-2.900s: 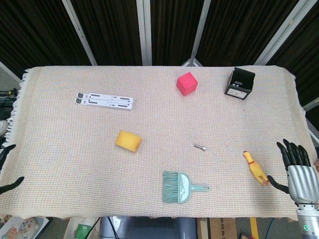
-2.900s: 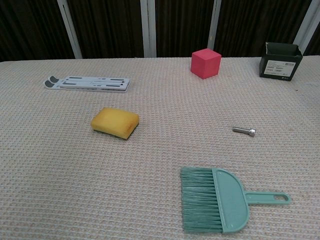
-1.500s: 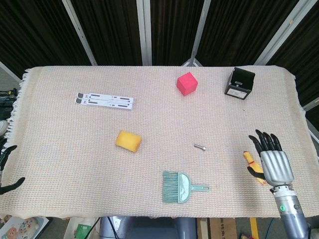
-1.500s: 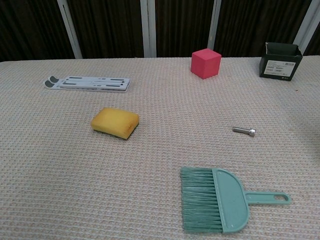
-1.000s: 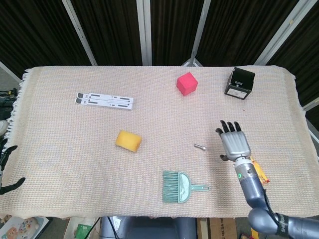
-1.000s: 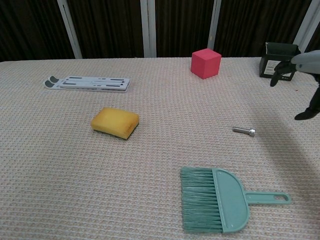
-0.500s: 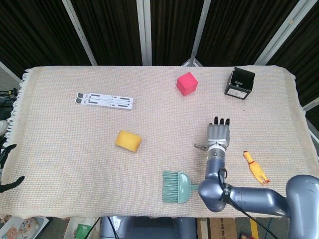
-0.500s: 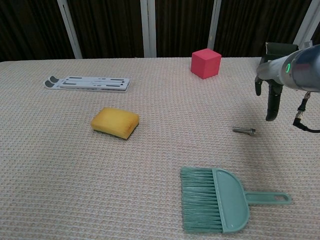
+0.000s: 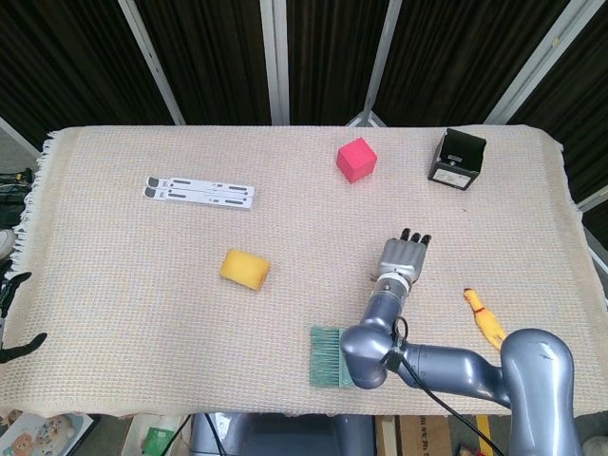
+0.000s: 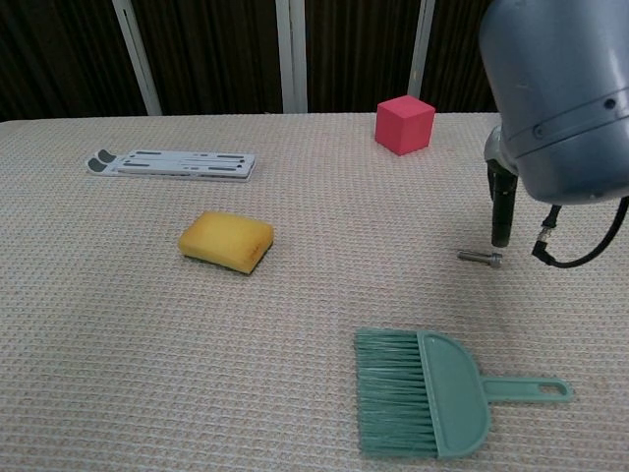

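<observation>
Just below the right hand (image 9: 403, 256) lies a small metal bolt (image 10: 480, 258), flat on the woven table cloth (image 9: 133, 275) toward the right of the middle; in the chest view one dark finger (image 10: 502, 211) points straight down with its tip close above the bolt's head end, and whether it touches cannot be told. From the head view the hand covers the bolt; its fingers lie stretched out side by side, pointing away from the robot, and it holds nothing. Its grey arm runs from the near table edge up to it, passing over the handle of the teal hand brush (image 10: 423, 391), which lies near the front edge with its bristles to the left. A yellow sponge (image 9: 244, 269) sits well apart to the left of the bolt, and a white flat folding stand (image 9: 199, 192) lies further back on the left. A pink cube (image 9: 356, 159) stands toward the far edge, with a black open box (image 9: 457, 160) to its right. A yellow rubber chicken (image 9: 485, 320) lies near the right front corner. At the far left edge of the head view the left hand (image 9: 11, 318) shows only as dark fingertips spread apart, off the table, holding nothing.
</observation>
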Robot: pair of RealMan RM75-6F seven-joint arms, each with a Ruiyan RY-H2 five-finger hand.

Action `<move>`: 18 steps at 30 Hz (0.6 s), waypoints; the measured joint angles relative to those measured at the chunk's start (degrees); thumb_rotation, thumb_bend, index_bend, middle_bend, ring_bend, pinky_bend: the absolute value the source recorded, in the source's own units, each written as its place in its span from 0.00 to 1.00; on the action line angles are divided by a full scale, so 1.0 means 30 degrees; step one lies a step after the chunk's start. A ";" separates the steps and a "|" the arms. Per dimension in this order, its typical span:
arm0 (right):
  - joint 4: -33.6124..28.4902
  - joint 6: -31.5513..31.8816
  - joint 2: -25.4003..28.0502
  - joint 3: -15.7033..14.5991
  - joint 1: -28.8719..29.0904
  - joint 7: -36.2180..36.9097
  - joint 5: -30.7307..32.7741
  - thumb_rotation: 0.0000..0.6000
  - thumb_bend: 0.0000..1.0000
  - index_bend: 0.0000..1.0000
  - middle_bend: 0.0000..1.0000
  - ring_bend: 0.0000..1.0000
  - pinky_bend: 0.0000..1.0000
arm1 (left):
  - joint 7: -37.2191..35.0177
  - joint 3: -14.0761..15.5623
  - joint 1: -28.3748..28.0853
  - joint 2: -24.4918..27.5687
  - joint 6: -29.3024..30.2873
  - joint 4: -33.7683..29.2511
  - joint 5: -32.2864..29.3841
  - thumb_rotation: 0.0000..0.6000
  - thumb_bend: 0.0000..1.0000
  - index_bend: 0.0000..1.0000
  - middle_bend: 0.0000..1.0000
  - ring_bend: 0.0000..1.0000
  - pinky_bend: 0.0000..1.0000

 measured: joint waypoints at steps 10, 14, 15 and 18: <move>0.0307 -0.0978 -0.0580 -0.0162 -0.0743 0.2109 -0.1732 1.00 0.19 0.31 0.02 0.08 0.00 | -0.0182 -0.0014 0.0021 0.0073 0.0042 0.0011 -0.0052 1.00 0.24 0.17 0.00 0.00 0.00; 0.0577 -0.1326 -0.0799 -0.0509 -0.1122 0.2792 -0.2452 1.00 0.19 0.35 0.02 0.08 0.00 | -0.0203 -0.0024 0.0044 0.0078 0.0104 0.0021 -0.0059 1.00 0.24 0.17 0.00 0.00 0.00; 0.0642 -0.1395 -0.0849 -0.0571 -0.1192 0.2929 -0.2612 1.00 0.19 0.36 0.02 0.08 0.00 | -0.0191 -0.0027 0.0045 0.0078 0.0099 0.0022 -0.0086 1.00 0.24 0.17 0.00 0.00 0.00; 0.0809 -0.1613 -0.0989 -0.0712 -0.1405 0.3233 -0.3015 1.00 0.19 0.38 0.02 0.08 0.00 | -0.0178 -0.0037 0.0045 0.0081 0.0109 0.0005 -0.0106 1.00 0.24 0.17 0.00 0.00 0.00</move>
